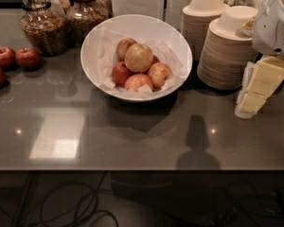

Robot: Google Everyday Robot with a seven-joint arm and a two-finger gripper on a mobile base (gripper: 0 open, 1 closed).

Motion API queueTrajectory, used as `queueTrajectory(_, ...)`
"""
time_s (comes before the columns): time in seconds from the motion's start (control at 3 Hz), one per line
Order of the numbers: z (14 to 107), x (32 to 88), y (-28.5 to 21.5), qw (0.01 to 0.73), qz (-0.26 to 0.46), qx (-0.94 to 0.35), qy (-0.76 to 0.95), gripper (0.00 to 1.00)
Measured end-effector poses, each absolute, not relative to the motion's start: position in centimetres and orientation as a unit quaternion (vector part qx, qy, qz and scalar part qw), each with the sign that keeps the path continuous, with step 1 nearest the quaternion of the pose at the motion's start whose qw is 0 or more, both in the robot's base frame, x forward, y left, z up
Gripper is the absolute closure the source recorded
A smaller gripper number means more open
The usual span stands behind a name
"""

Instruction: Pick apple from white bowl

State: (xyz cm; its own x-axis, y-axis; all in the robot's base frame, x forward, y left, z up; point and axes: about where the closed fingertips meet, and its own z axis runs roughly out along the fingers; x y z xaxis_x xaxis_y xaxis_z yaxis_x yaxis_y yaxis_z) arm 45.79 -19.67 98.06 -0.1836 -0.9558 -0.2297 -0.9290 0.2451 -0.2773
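Observation:
The white bowl stands on the dark counter at centre back, lined with crinkled white paper. It holds several apples. The apple, the largest, pale yellow-tan with a faint blush, lies on top of the pile. Smaller red-and-yellow apples lie around and under it. My gripper, pale yellow under a white housing, hangs at the right edge of the view. It is to the right of the bowl, in front of the paper bowl stacks, well apart from the apple, with nothing seen in it.
Two stacks of beige paper bowls stand right of the white bowl, close behind the gripper. Three dark red apples lie at the far left. Two glass jars stand at the back left. The counter's front edge runs across, with cables below.

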Motion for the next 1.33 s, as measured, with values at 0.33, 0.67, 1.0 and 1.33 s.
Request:
queueTrajectory(0.33, 98.1, 47.9, -17.7, 0.224, -0.025, -0.616, 0.755, 0.0)
queueTrajectory(0.67, 98.9, 51.8, -12.6, 0.292, 0.022, -0.631, 0.718, 0.0)
queueTrajectory(1.0, 99.9, 54.6, -7.9, 0.331, 0.074, -0.633, 0.696, 0.0)
queueTrajectory(1.33, 100.0, 54.7, -7.7, 0.333, 0.077, -0.633, 0.695, 0.0)
